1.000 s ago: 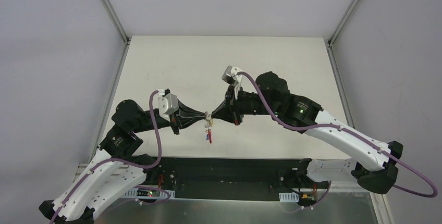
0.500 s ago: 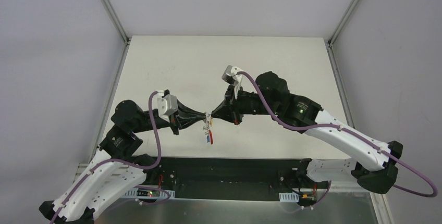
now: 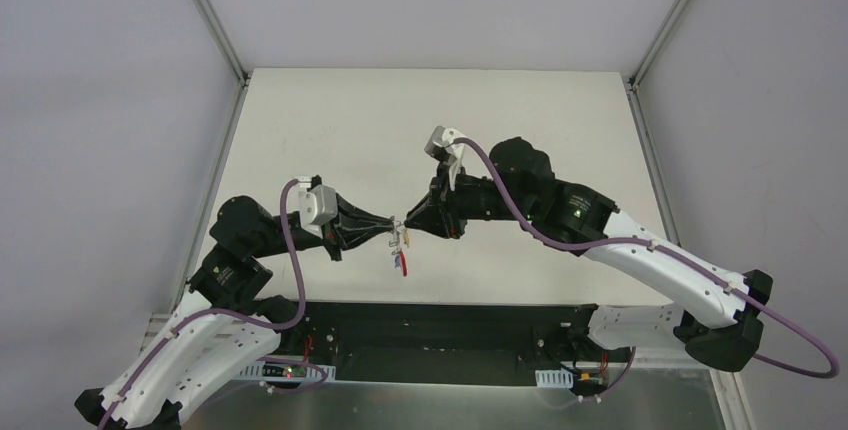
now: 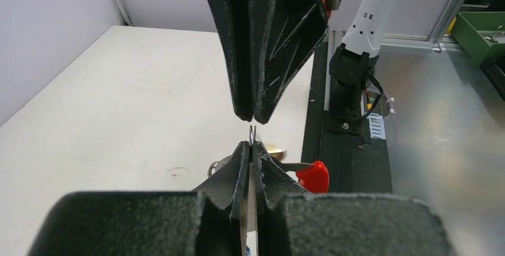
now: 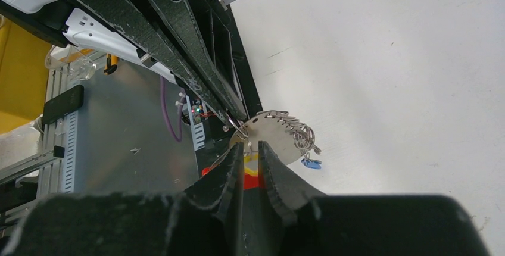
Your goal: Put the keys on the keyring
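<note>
My two grippers meet tip to tip above the table's near middle. My left gripper (image 3: 390,230) is shut on the keyring's thin silver ring (image 4: 252,134), which stands edge-on out of its fingertips (image 4: 244,152). The red strap (image 3: 402,262) hangs below and also shows in the left wrist view (image 4: 314,177). My right gripper (image 3: 409,227) is nearly closed, with the key's yellow head (image 5: 250,158) just below its fingertips (image 5: 271,164). In the right wrist view the chain (image 5: 298,131) and blue tag (image 5: 311,163) hang just past its tips. The key's blade is hidden.
The white table (image 3: 440,130) sits between grey walls with metal frame rails (image 3: 210,20). A black base strip (image 3: 450,325) runs along the near edge. A green bin (image 4: 482,30) stands off the table to the right in the left wrist view.
My left arm has shifted slightly toward the near edge, but the meeting point of the two grippers has barely moved. The left grip looks unchanged, but my right gripper has opened a little.
</note>
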Motion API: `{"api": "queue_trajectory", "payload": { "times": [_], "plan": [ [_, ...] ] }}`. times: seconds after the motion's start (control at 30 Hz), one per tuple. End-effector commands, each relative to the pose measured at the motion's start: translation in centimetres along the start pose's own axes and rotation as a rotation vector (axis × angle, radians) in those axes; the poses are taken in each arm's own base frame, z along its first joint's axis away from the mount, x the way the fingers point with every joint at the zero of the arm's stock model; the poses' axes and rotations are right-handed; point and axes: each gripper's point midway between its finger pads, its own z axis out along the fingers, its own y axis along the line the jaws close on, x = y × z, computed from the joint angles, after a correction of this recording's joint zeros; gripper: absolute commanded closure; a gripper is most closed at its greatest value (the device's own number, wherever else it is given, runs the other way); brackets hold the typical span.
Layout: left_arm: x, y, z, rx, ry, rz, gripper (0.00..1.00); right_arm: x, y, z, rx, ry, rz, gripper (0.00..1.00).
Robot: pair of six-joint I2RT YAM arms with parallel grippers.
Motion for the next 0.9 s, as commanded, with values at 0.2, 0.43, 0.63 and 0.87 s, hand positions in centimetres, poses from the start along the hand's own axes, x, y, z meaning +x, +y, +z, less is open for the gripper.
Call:
{"api": "queue_trajectory", "payload": {
  "times": [0.2, 0.43, 0.63, 0.87],
  "plan": [
    [-1.8, -0.3, 0.0, 0.022, -0.072, 0.045, 1.00, -2.1, 0.9, -1.9, -0.008, -0.090, -0.072, 0.55],
    [-3.0, -0.7, 0.1, 0.040, -0.119, 0.040, 1.00, -2.3, 1.3, -2.7, -0.027, -0.107, -0.131, 0.52],
    [-5.3, -1.4, 0.1, 0.072, -0.193, 0.028, 1.00, -2.2, 1.7, -4.0, -0.044, -0.127, -0.267, 0.50],
    [-7.5, -2.1, 0.1, 0.107, -0.294, -0.008, 1.00, -2.4, 2.4, -4.5, -0.088, -0.166, -0.373, 0.50]
  ]
}}
